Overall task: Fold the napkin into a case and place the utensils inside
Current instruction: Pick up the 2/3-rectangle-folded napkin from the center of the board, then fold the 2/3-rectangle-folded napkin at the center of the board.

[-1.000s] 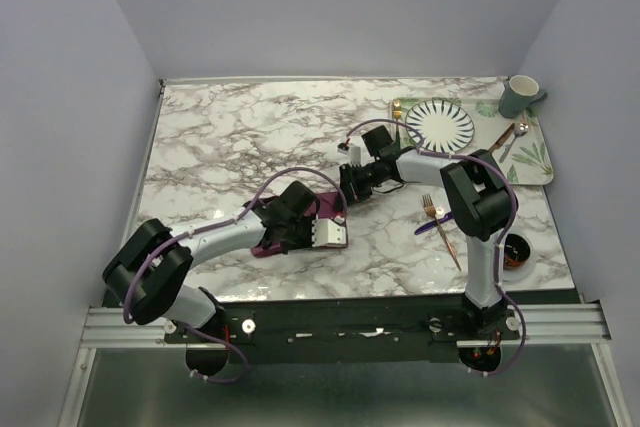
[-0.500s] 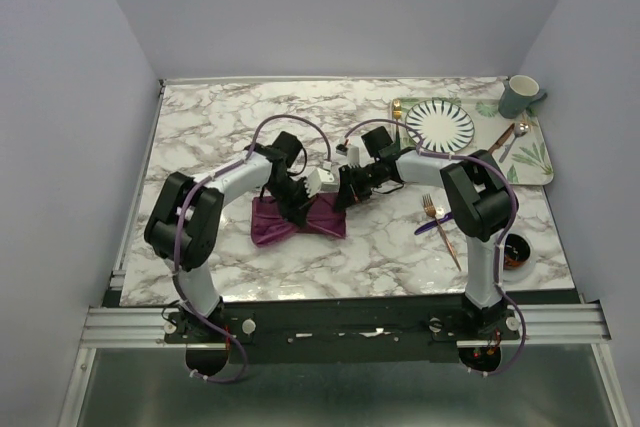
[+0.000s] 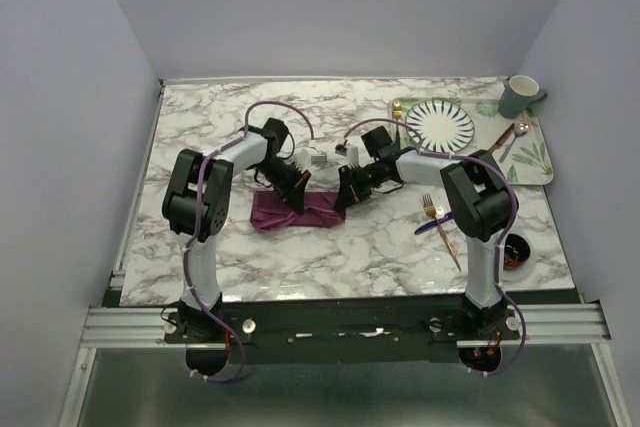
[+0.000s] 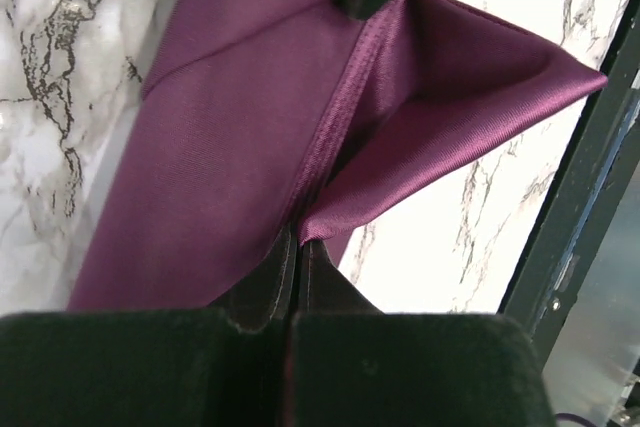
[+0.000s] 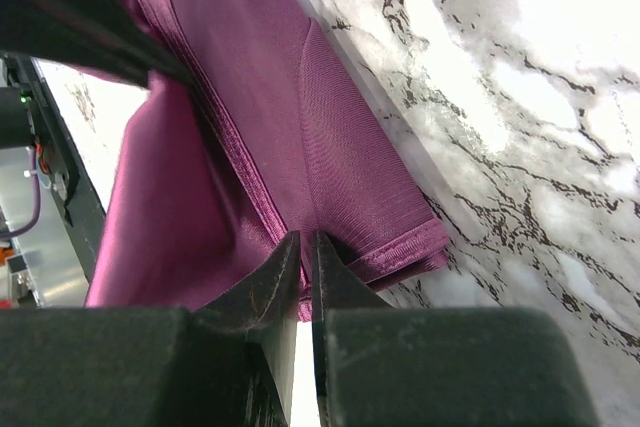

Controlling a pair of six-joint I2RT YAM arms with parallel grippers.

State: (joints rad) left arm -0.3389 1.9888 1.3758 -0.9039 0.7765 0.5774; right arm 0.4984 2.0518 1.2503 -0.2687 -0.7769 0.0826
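The napkin [image 3: 315,215] lies mid-bench [image 3: 220,137] as a narrow folded band, slimmer and flatter than half a second ago, and the left arm has swung back. The left tool [image 4: 297,247] and right tool [image 5: 303,247] each pinch its edge. The fork [image 3: 447,237] and knife [image 3: 430,227] lie crossed to its right. The tray [image 3: 545,169] holds a plate [image 3: 440,124], mug [image 3: 520,97] and spoon [image 3: 518,135].

Count taken from the overhead view.
- Bench [image 3: 220,137]: 1
- Napkin [image 3: 312,215]: 1, purple
- Plate [image 3: 440,124]: 1
- Mug [image 3: 518,96]: 1
- Tray [image 3: 537,165]: 1
- Fork [image 3: 434,210]: 1, copper
- Knife [image 3: 429,228]: 1, dark blue
- Spoon [image 3: 521,131]: 1, silver
- Thin copper utensil [image 3: 502,139]: 1, kind unreadable
- Gold utensil [image 3: 397,105]: 1, kind unreadable
- Small dark round dish [image 3: 516,250]: 1
- Arms: 2, left arm [image 3: 200,187] and right arm [image 3: 478,197]
- Claws: 2, left claw [image 4: 297,239] and right claw [image 5: 306,240]
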